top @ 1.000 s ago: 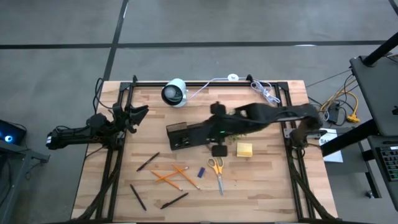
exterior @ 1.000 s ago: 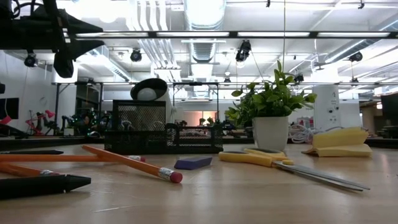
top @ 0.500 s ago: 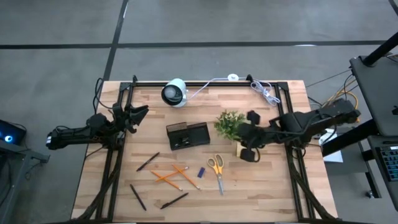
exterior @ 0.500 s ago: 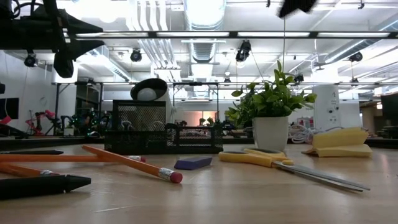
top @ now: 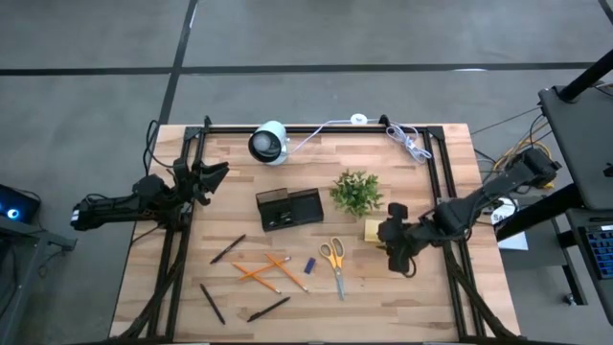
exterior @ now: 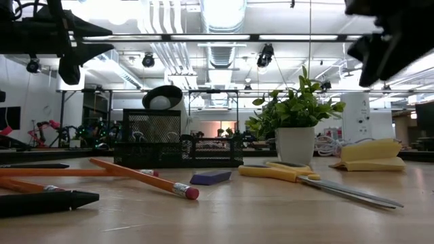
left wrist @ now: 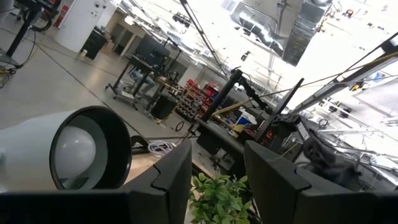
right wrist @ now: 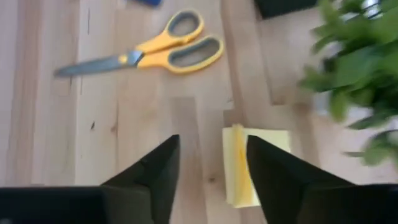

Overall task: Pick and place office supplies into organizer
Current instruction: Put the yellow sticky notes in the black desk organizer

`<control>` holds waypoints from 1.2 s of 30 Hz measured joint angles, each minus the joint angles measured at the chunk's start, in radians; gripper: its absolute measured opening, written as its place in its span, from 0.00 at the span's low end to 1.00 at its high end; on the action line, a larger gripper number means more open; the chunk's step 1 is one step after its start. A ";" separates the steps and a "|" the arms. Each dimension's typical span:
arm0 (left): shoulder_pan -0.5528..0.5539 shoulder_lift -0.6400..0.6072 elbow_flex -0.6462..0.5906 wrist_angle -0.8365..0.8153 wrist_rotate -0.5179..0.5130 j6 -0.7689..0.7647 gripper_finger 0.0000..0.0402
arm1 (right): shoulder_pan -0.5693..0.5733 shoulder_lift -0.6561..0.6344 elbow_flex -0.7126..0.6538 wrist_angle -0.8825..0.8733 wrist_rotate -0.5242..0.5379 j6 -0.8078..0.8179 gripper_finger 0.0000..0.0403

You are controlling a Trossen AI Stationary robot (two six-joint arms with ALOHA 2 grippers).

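Observation:
The black organizer (top: 289, 208) stands mid-table, also in the low view (exterior: 178, 141). In front of it lie orange pencils (top: 263, 272), black pens (top: 227, 249), a blue piece (top: 309, 264) and yellow-handled scissors (top: 333, 264). The yellow sticky-note pad (top: 371, 230) lies flat to their right. My right gripper (top: 386, 237) is open just above the pad's right side. In the right wrist view (right wrist: 211, 162) the pad (right wrist: 255, 163) shows by one finger and the scissors (right wrist: 149, 53) lie beyond. My left gripper (top: 209, 175) is open and raised at the table's left edge.
A potted green plant (top: 355, 192) stands just behind the pad, close to my right arm. A white round lamp (top: 269, 142) and a coiled white cable (top: 407, 142) lie at the far edge. Bare wood shows along the near right part of the table.
My right gripper has drawn back from over the organizer toward the table's right edge, then toward the near edge, and now hangs by the sticky-note pad. It shows larger in the low view's upper right corner. Nothing on the table has moved.

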 joint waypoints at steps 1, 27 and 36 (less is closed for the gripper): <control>0.000 0.000 0.000 0.001 0.000 0.000 0.33 | 0.004 0.002 -0.019 0.010 0.001 0.009 0.49; 0.000 0.016 0.000 -0.022 -0.001 -0.001 0.33 | -0.003 0.237 -0.154 0.096 0.057 -0.051 0.70; 0.000 0.016 0.000 -0.022 -0.001 -0.003 0.33 | -0.017 0.311 -0.149 0.132 0.067 -0.087 0.68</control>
